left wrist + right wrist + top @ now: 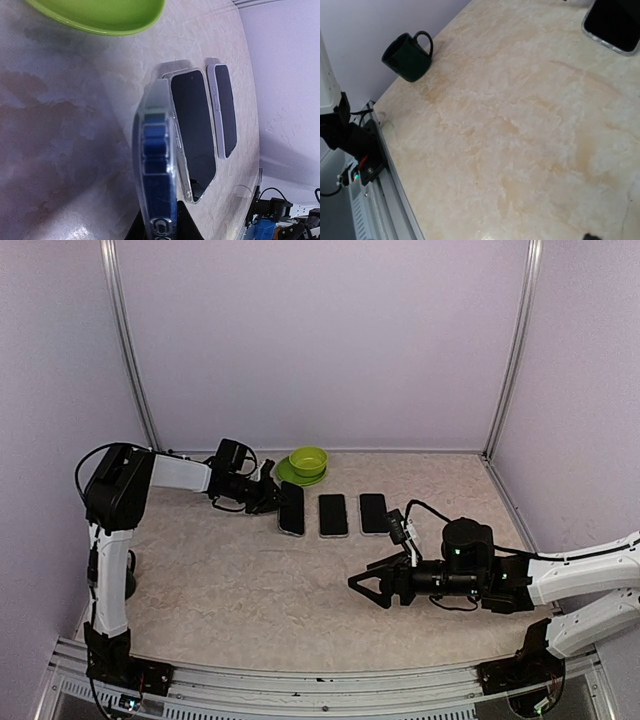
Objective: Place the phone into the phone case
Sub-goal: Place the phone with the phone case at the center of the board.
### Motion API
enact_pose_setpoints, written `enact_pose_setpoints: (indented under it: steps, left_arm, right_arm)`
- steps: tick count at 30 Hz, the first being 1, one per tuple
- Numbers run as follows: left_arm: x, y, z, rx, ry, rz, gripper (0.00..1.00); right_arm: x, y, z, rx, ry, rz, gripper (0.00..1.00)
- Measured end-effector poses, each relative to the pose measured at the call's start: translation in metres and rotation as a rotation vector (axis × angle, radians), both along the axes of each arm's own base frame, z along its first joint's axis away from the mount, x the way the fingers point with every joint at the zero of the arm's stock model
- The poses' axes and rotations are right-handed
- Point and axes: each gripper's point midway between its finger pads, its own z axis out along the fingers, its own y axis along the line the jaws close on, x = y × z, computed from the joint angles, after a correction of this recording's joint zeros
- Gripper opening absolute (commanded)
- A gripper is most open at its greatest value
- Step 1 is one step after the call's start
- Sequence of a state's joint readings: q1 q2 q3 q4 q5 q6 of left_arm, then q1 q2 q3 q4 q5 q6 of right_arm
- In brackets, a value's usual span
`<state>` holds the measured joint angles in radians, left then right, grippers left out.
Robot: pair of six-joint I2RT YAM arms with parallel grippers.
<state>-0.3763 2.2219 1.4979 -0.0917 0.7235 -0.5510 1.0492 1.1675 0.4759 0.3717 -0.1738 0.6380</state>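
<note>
Clear plastic on edge: a phone in its case [156, 165], tipped up on one long side at the left end of the row, its lower end pinched in the left gripper [270, 497]. Clenched almost fully down on that thin wall. Blue blocks visible through the plastic, the phone's side.

Just beside the case, flat on the marbled table [230, 580] with screen up: the middle phone [192, 125]. Touching the case's lower edge or barely apart, impossible to say. Beyond that, a third phone [222, 107] with a pale rim, lying apart. Behind the row, a green bowl [308, 460].

Step in hand, by the look of it: holding the case, lifted and tilted next to the middle phone, with a phone already seated. Hard to tell which way the open face points.

Next move, as a judgement: lay the cased phone down flat at the left end of the row and let go.

Right gripper [365, 585]: spread wide, empty, hanging over bare table well short of the row, touching nothing. From its wrist camera, mostly tabletop, plus a dark mug [407, 56] near the table's edge.
</note>
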Motion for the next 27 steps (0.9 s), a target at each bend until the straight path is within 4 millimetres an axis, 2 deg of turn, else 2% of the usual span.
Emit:
enact_pose_setpoints:
  steps: [5, 10, 15, 27]
  left_arm:
    - [0.005, 0.000, -0.005, 0.017, -0.004, 0.002, 0.17]
    - [0.009, 0.002, -0.013, 0.040, -0.006, 0.008, 0.27]
    - [0.009, 0.007, -0.027, 0.071, 0.015, 0.018, 0.31]
    - [0.017, 0.009, -0.021, 0.069, -0.012, 0.032, 0.54]
  right_arm:
    - [0.002, -0.001, -0.001, -0.004, -0.003, -0.005, 0.87]
    - [0.003, 0.000, -0.006, -0.019, 0.000, -0.006, 0.87]
    - [0.004, 0.000, -0.007, -0.022, -0.002, -0.005, 0.87]
    - [0.007, 0.002, -0.010, -0.035, 0.005, -0.008, 0.87]
